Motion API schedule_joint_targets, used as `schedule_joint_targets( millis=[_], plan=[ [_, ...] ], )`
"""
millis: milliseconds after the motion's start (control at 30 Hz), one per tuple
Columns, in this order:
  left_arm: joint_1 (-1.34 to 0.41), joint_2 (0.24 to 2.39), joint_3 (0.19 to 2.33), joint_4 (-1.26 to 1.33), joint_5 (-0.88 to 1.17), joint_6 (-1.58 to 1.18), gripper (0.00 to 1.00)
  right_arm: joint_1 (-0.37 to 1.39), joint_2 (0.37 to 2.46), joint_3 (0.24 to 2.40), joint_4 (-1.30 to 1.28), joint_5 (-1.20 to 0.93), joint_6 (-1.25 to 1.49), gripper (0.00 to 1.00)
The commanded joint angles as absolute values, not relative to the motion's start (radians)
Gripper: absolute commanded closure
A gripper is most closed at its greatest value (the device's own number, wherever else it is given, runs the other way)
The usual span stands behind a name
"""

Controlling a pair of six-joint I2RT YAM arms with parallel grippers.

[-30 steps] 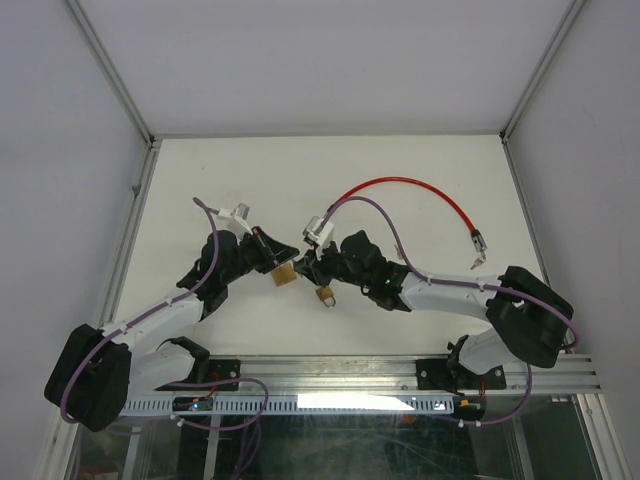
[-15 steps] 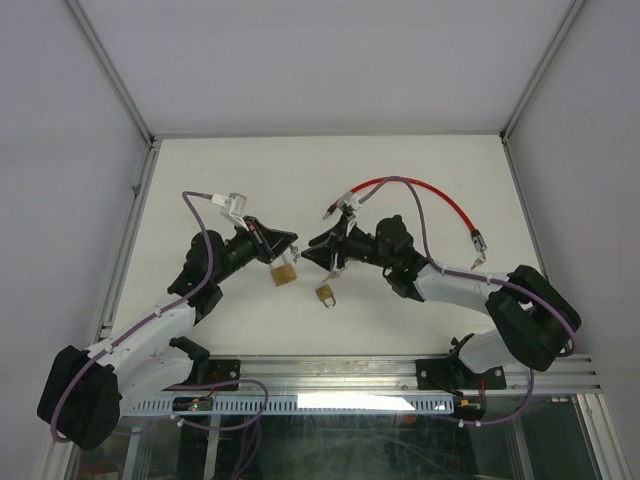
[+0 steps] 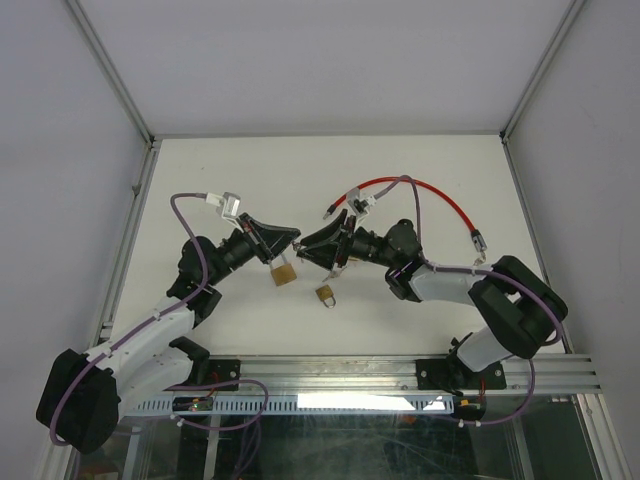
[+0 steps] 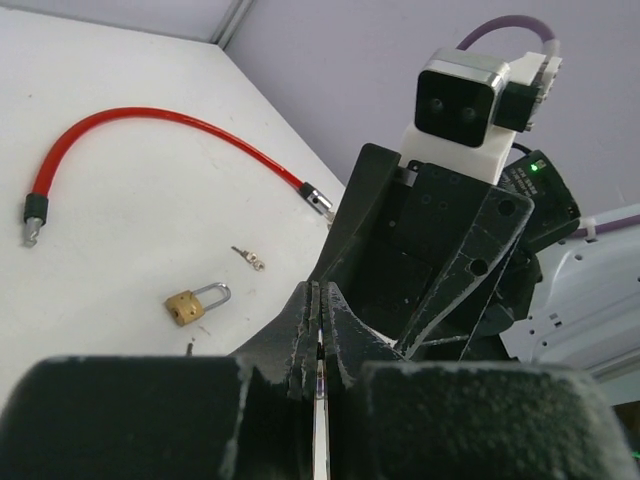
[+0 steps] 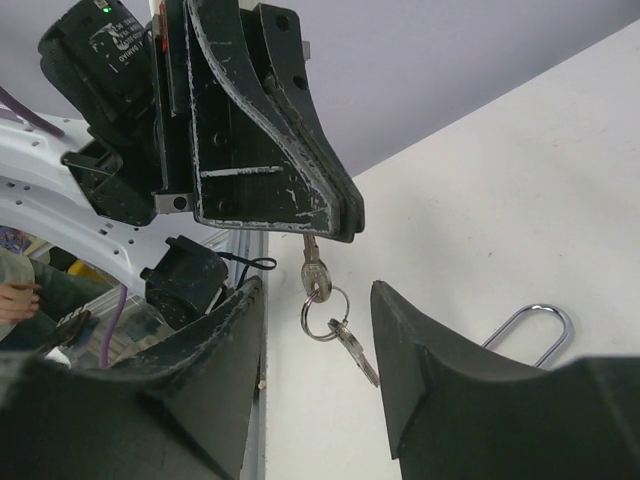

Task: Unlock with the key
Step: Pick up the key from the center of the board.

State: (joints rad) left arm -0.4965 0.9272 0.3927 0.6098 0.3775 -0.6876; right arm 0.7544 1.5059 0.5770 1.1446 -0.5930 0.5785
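Hanging at the centre of the right wrist view, the key (image 5: 312,268) is pinched in the closed jaws of the left gripper (image 5: 330,228). A ring (image 5: 318,327) and a second key (image 5: 357,358) dangle beneath it. The right gripper (image 5: 316,300) stands open, with one finger on either side of the key and neither touching it. Mid-frame in the overhead view, a larger padlock (image 3: 284,272) and a smaller padlock (image 3: 326,295) sit just below the grippers. A red cable (image 3: 420,187) lies to the upper right.

on the table (image 3: 200,180), left padlock (image 3: 285,273) lies just left of and behind right padlock (image 3: 326,295); cable (image 4: 145,113) lies farther behind, rightward.
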Motion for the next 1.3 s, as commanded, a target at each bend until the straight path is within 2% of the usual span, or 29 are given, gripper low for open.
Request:
schedule_joint_targets(
  millis=[0, 67, 433, 733, 1133, 1267],
  plan=[
    [-0.498, 0.909, 0.378, 0.740, 0.426, -0.723, 1.00, 0.755, 1.517, 0.586, 1.281, -0.606, 0.630, 0.53],
    [-0.497, 0.912, 0.374, 0.760, 0.437, -0.736, 1.00, 0.755, 1.526, 0.587, 1.298, -0.607, 0.640, 0.57],
    [-0.497, 0.893, 0.356, 0.791, 0.433, -0.761, 1.00, 0.755, 1.569, 0.599, 1.409, -0.644, 0.709, 0.65],
    [-0.497, 0.900, 0.353, 0.807, 0.437, -0.771, 1.00, 0.755, 1.591, 0.605, 1.442, -0.651, 0.727, 0.77],
    [-0.497, 0.934, 0.347, 0.849, 0.444, -0.795, 1.00, 0.755, 1.588, 0.609, 1.468, -0.666, 0.738, 0.77],
    [-0.497, 0.932, 0.344, 0.851, 0.435, -0.797, 1.00, 0.755, 1.586, 0.605, 1.467, -0.667, 0.738, 0.89]
  ],
)
